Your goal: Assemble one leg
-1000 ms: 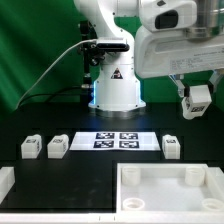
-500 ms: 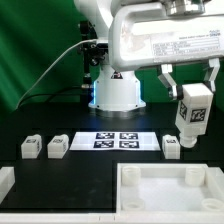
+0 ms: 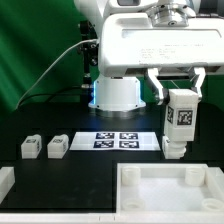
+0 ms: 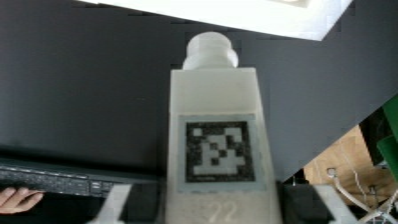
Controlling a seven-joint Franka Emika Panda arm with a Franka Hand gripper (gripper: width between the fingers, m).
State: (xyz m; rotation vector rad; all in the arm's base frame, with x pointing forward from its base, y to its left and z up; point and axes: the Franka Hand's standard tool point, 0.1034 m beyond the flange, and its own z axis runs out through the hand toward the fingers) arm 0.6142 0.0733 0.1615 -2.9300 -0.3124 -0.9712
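The claw (image 3: 178, 90) is clamped on the leg (image 3: 180, 116). In the last second the leg has moved across and turned upright, tag facing the exterior camera, from further to the exterior view's right, and it now hangs clear of the worktop (image 3: 80, 165) near the far edge of the tray piece (image 3: 165, 195). A spare leg (image 3: 172, 147) sits just beyond that edge, so I judge pickup done and socketing still ahead.

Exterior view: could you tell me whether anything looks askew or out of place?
Nothing stands out: three legs sit on the table, the marker board lies flat, and the gripper holds a fourth leg upright.
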